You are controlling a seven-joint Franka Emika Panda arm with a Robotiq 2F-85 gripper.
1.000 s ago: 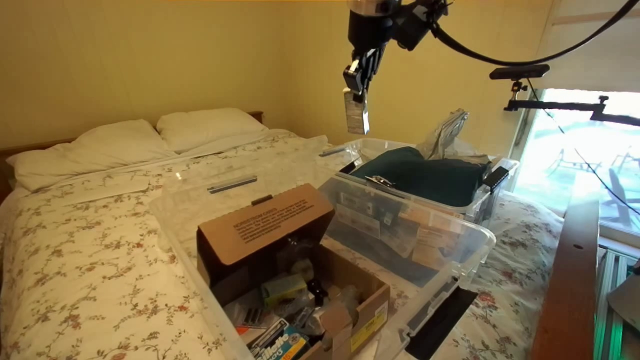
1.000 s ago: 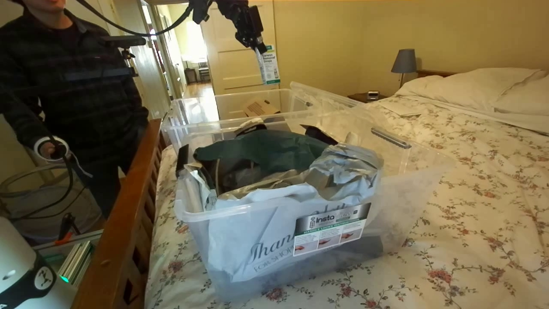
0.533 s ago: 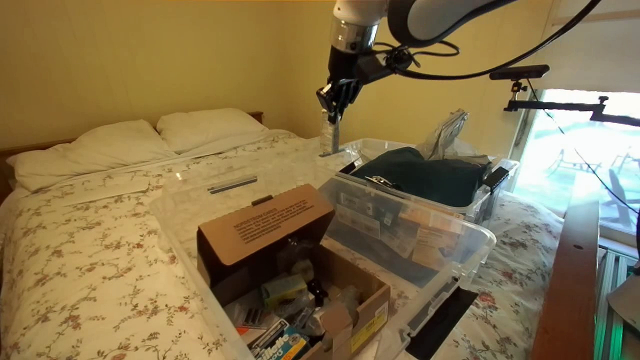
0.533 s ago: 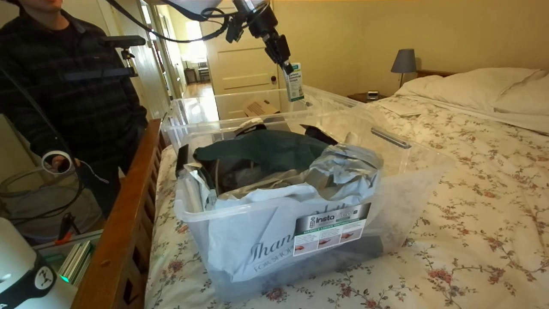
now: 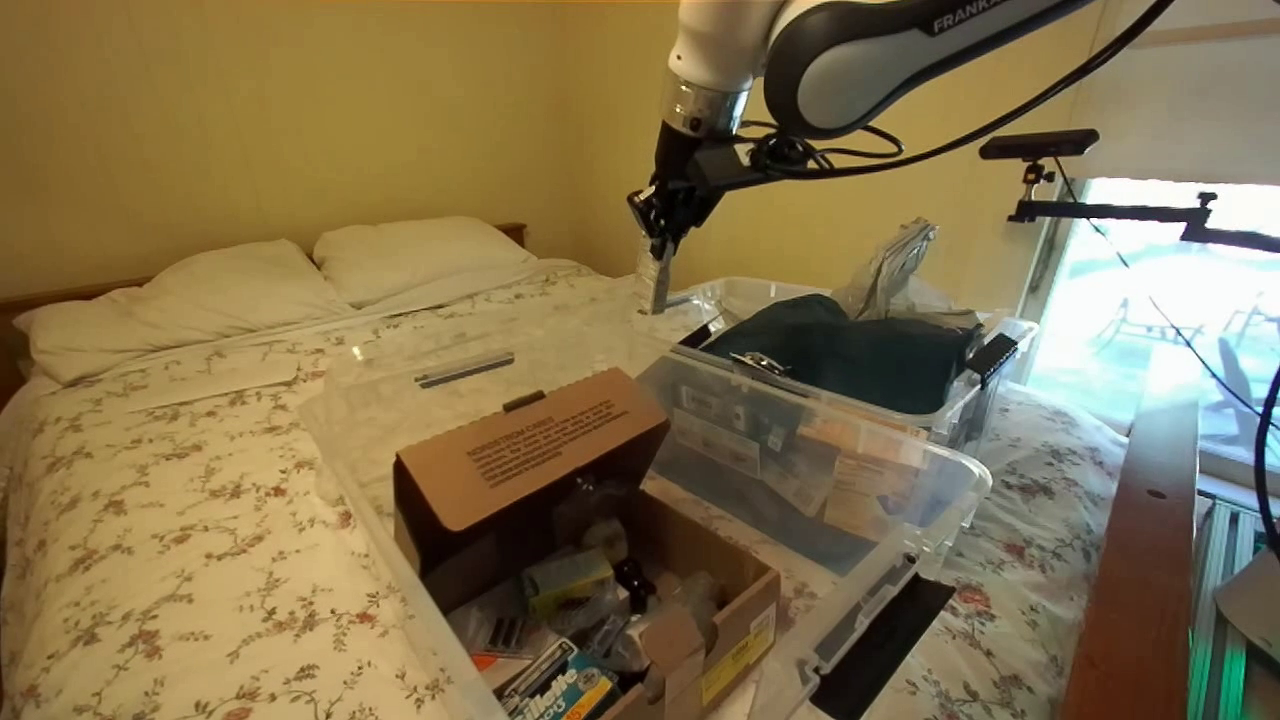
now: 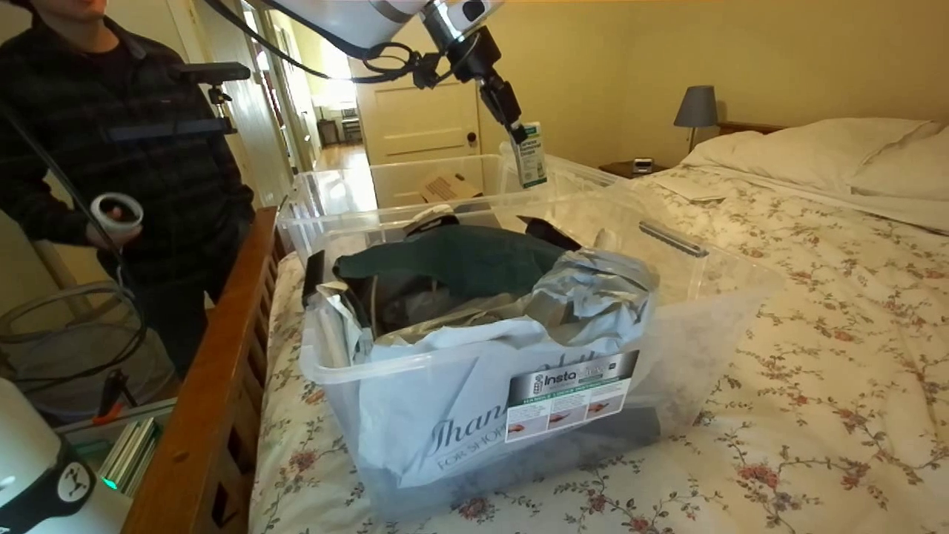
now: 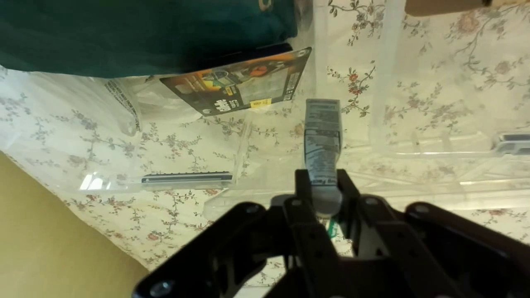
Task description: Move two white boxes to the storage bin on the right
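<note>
My gripper is shut on a slim white box with grey print. In both exterior views the box hangs down from the fingertips, slightly tilted; its green-trimmed face shows here. In the wrist view the gripper pinches the narrow end of the white box. The clear storage bin holds a dark green bag and pale paper packs. The held box is above the bins, near the green-bag bin's edge; I cannot tell exactly over which part. A second white box is not clearly visible.
A second clear tub adjoins the bin and holds an open brown cardboard box with small packs. A patterned black card pack lies in the green-bag bin. A wooden bed rail runs alongside. A person stands behind it.
My gripper, holding the white box throughout, has come down and moved toward the pillow side of the bed. The box now hangs lower and a little tilted. The bins have not moved.
</note>
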